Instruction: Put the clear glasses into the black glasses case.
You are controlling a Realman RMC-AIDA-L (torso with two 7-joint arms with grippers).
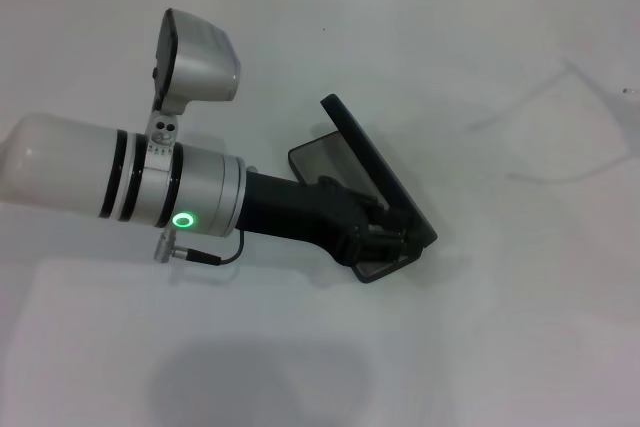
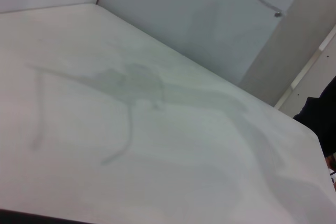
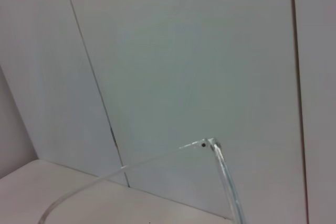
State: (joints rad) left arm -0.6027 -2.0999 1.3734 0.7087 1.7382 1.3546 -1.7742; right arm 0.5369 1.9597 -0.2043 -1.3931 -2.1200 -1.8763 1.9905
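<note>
Currently the left arm reaches in level across the white table (image 1: 300,367); its left gripper (image 1: 375,237) is part open at the open matte black hinged glasses case (image 1: 375,169), lid upright. Transparent colourless wraparound glasses (image 1: 585,127) are held up in the right gripper, well apart, beyond the lid's outer side. Right gripper unseen.

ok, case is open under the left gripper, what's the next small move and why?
Probably hold the black glasses case open with the left gripper while the right arm brings the clear glasses over: they are still off to the case's right, outside it.
</note>
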